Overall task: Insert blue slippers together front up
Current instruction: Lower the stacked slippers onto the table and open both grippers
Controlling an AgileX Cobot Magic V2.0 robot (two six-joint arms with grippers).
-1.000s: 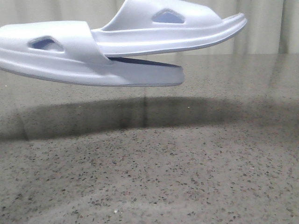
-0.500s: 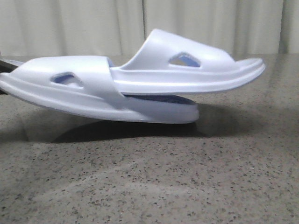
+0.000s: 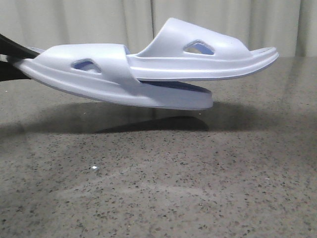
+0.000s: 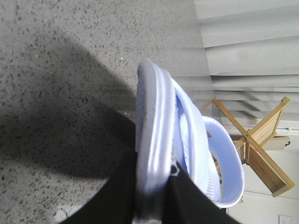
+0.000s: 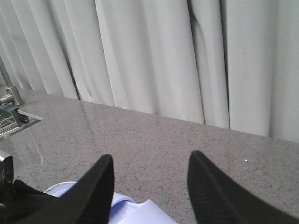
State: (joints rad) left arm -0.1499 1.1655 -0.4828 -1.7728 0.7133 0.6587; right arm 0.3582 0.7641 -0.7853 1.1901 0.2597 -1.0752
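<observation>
Above the speckled table [image 3: 163, 193], the two blue slippers [image 3: 148, 74] are seen nested in the front view, held clear of the surface with a dark shadow [image 3: 148, 124] cast beneath them. One slipper [image 3: 104, 82] lies lower and to the left, tilted so that its right end dips toward the table; the other slipper [image 3: 208, 62] is pushed under the first one's strap from the right, its far end pointing right and curving slightly upward. A triangular cut-out is shown on the near side of each strap. A dark part of the left arm is glimpsed at the left edge, touching the lower slipper's raised end.

From the left wrist view, the left gripper [image 4: 152, 200] is seen closed on the end of one slipper [image 4: 154, 154], the thick sole being clamped between the two black fingers [image 4: 117, 196]. The second slipper [image 4: 224, 172] is seen just beyond it, ribbed footbed partly visible. A wooden stand [image 4: 261, 144] and a pale curtain [image 4: 252, 56] are shown behind.

From the right wrist view, the right gripper [image 5: 149, 186] is seen spread wide, with nothing between its black fingers [image 5: 93, 191]. A bit of pale slipper [image 5: 126, 210] is visible below them, apart from the fingertips. Grey table and white curtain [image 5: 154, 51] fill the background.
</observation>
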